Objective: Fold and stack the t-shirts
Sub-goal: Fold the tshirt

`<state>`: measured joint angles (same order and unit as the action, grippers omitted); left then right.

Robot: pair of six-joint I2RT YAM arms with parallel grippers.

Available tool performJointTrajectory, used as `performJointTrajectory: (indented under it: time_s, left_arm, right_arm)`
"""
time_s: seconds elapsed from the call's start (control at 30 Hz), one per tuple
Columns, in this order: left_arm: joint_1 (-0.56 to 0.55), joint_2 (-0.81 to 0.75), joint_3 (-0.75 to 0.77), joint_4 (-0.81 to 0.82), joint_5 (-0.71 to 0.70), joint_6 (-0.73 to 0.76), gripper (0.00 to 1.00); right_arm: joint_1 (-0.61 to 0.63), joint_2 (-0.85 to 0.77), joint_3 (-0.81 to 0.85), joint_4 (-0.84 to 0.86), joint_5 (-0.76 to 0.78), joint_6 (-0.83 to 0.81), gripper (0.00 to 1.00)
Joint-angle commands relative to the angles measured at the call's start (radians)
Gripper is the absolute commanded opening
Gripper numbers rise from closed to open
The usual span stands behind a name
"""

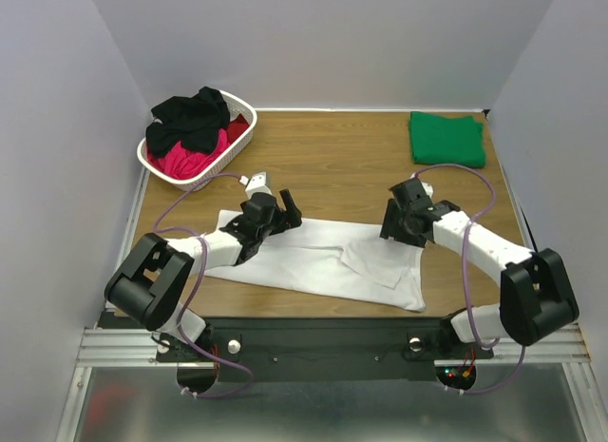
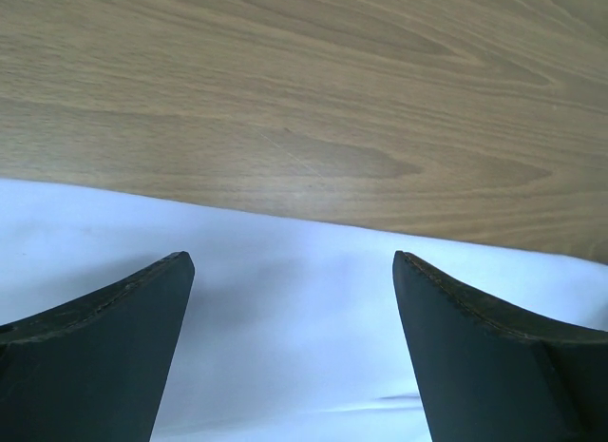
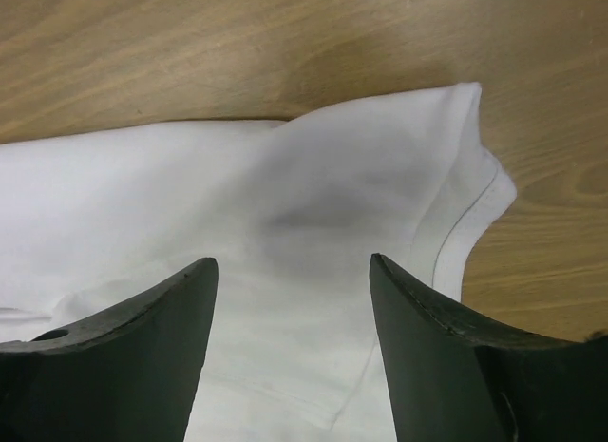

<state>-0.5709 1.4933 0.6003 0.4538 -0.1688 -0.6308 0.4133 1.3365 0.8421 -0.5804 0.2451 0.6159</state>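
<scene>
Far edge of white t-shirt (image 1: 323,266): left pincer (image 2: 290,266) apart above it, right pincer (image 3: 293,266) apart over a stitched corner. Open desk (image 1: 342,162) beyond; green t-shirt (image 1: 446,138) far right.

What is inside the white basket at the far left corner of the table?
Inside the white basket, black cloth lies on top of red-pink cloth. How many garments these make up, and anything lying beneath them, cannot be seen because the pile covers it.

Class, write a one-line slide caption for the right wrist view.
Open right gripper poised over a large white cloth t-shirt on the wooden table.
</scene>
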Motion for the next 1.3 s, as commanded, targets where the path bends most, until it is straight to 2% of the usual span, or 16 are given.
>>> performJointTrajectory:
  time_s: [0.0, 0.37, 0.6, 0.83, 1.07, 1.27]
  left_arm:
    - [-0.015, -0.010, -0.003, 0.039, -0.005, -0.003, 0.99]
    - [-0.014, -0.016, -0.071, 0.016, -0.084, -0.026, 0.99]
    - [-0.014, -0.016, -0.094, 0.016, -0.097, -0.041, 0.98]
    - [-0.020, -0.079, -0.152, 0.039, -0.078, -0.099, 0.98]
    - [-0.026, -0.171, -0.221, 0.039, -0.066, -0.144, 0.98]
    - [-0.056, -0.169, -0.249, 0.051, -0.023, -0.176, 0.98]
  right_arm:
    - [0.005, 0.062, -0.023, 0.102, -0.040, -0.013, 0.71]
    - [-0.016, 0.248, -0.014, 0.103, 0.080, -0.021, 0.84]
    - [-0.041, 0.331, 0.046, 0.103, 0.100, -0.054, 0.87]
    - [-0.065, 0.509, 0.242, 0.105, 0.123, -0.114, 0.88]
    - [-0.079, 0.737, 0.526, 0.103, 0.122, -0.218, 0.88]
    - [-0.079, 0.892, 0.820, 0.103, 0.023, -0.329, 0.91]
